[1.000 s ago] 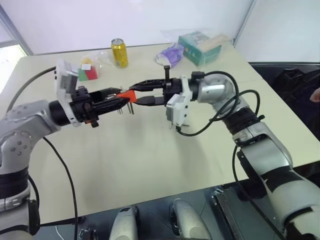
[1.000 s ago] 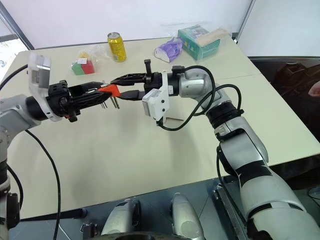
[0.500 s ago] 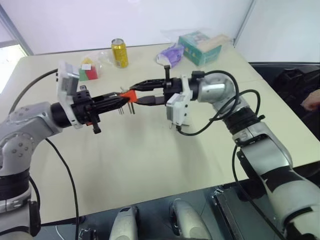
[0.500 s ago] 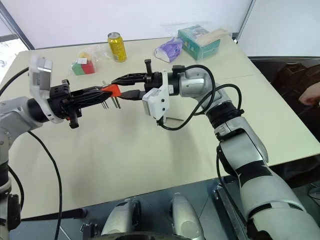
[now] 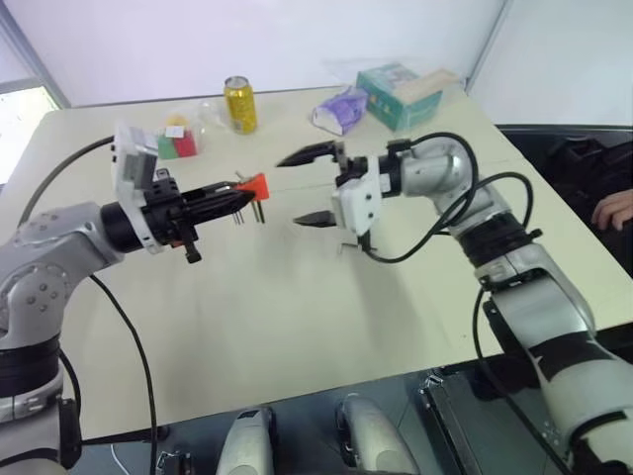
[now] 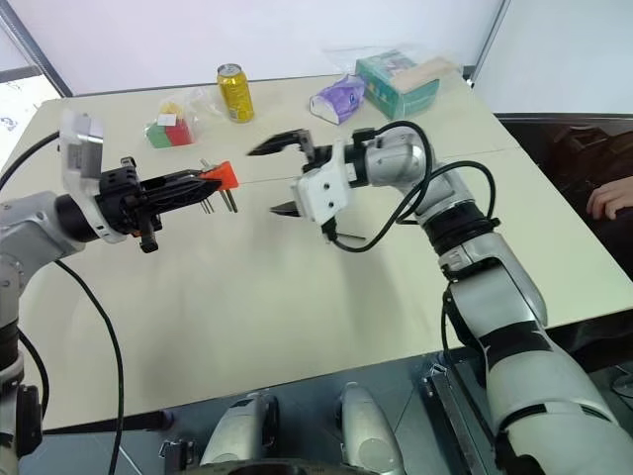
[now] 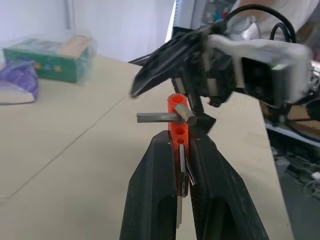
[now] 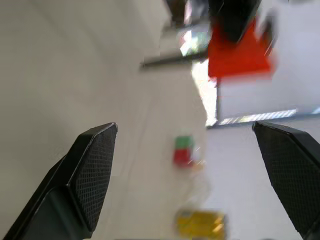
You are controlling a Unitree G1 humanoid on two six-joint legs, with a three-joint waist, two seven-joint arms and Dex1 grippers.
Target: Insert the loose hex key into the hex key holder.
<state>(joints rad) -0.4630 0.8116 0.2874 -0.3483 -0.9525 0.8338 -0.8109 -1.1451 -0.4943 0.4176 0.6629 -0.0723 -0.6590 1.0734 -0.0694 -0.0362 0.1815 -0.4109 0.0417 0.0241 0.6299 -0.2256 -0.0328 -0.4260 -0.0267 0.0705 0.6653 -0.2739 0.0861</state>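
Observation:
My left gripper [image 5: 237, 195] is shut on the hex key holder [image 5: 255, 184], a red-orange block held level above the table, with short keys hanging from its underside. In the left wrist view a stowed hex key [image 7: 157, 118] sticks out sideways from the far end of the holder [image 7: 176, 107], with nothing else touching it. My right gripper [image 5: 309, 188] stands open a short way to the right of the holder, its fingers spread wide and empty. The right wrist view looks between those fingers at the holder [image 8: 237, 52] and the key [image 8: 172, 60].
At the back of the table [image 5: 297, 297] stand a yellow can [image 5: 237, 104], a bag of red and green blocks [image 5: 176, 143], a purple packet [image 5: 339, 107] and a green tissue box [image 5: 406, 91]. A person's hand [image 5: 615, 208] shows at the right edge.
My right gripper has opened wide and drawn back to the right, away from the holder, leaving it in the left gripper. The left gripper has kept still with the holder.

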